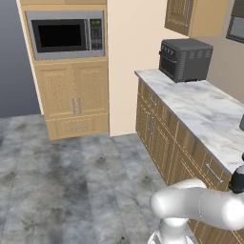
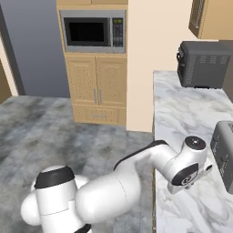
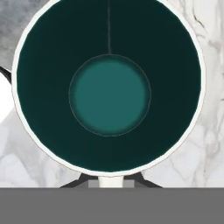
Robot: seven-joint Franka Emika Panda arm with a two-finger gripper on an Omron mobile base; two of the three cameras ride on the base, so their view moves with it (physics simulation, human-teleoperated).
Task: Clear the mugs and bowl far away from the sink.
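one teal mug (image 3: 109, 87) in tool's grip, above counter (image 3: 205, 144)

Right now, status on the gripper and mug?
Gripper shut on dark teal mug, camera looking straight down into it. Marble counter below. Toaster close beside the wrist.

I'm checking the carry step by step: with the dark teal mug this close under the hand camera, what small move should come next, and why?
Probably lower the dark teal mug straight down onto the marble counter and only then open the tool. The hand view looks straight into the mug, with marble around it, and the tool is shut. No sink lies on this stretch of counter.
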